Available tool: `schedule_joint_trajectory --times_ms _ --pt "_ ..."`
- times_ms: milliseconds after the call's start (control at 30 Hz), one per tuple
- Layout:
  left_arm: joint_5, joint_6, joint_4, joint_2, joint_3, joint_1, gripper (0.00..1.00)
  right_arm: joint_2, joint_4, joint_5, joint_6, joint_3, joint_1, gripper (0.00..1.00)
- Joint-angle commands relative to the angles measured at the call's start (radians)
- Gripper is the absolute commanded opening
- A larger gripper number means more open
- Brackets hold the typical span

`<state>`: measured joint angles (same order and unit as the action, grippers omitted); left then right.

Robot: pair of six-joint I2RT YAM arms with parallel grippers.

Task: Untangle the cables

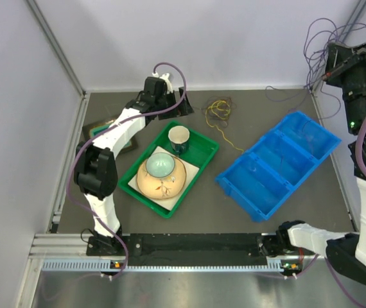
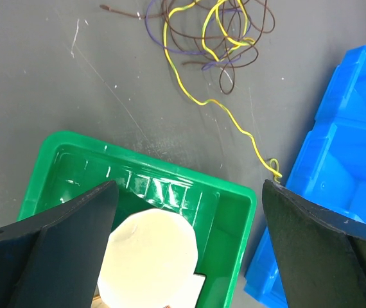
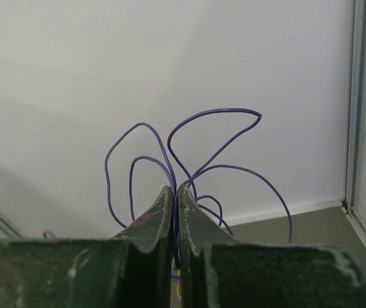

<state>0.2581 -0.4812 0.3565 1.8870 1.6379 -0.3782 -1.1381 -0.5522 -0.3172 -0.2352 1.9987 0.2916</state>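
High at right, right jaws pinch purple cable loops point(image 3: 228, 110), ends hidden; left jaws gape wide.

L pincer point(image 2: 188, 189) spread above grn tray point(image 2: 138, 168), tangled cables point(image 2: 212, 32) beyond

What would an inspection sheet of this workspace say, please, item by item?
Surface: dark grey table, scratched.
Job's things: wire tangle, yellow, brown, purple, behind the green tray; purple wire loops lifted at right.
Clutter: green tray with cup and bowl; blue bin.
Grippers: left pincer open above the tray; right pincer shut on purple wire loops.
Cables: mauve hose along the left arm.
Surroundings: white walls; metal rail at near edge.
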Motion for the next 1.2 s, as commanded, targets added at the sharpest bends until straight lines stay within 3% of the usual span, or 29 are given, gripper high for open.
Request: schedule_joint_trajectory --times_ms 0,300,500,800,1167 --pt "0.027 -0.020 -0.047 -0.066 -0.027 0.002 0.99 0.040 -0.018 0.058 -0.010 -0.060 -0.005 0.00" --pt "0.026 -0.013 -0.047 -0.094 -0.067 0.002 0.99 0.121 -0.064 0.112 -0.084 -0.299 -0.003 0.00" --pt "0.024 0.003 -0.025 -0.100 -0.075 0.002 0.99 0.213 -0.058 0.260 -0.179 -0.466 -0.005 0.00" --pt "0.032 -0.007 -0.027 -0.100 -0.085 0.002 0.99 0.284 -0.123 0.292 -0.214 -0.400 -0.003 0.00" --pt "0.072 -0.020 -0.021 -0.092 -0.098 -0.001 0.99 0.353 -0.166 0.374 -0.308 -0.445 -0.003 0.00"
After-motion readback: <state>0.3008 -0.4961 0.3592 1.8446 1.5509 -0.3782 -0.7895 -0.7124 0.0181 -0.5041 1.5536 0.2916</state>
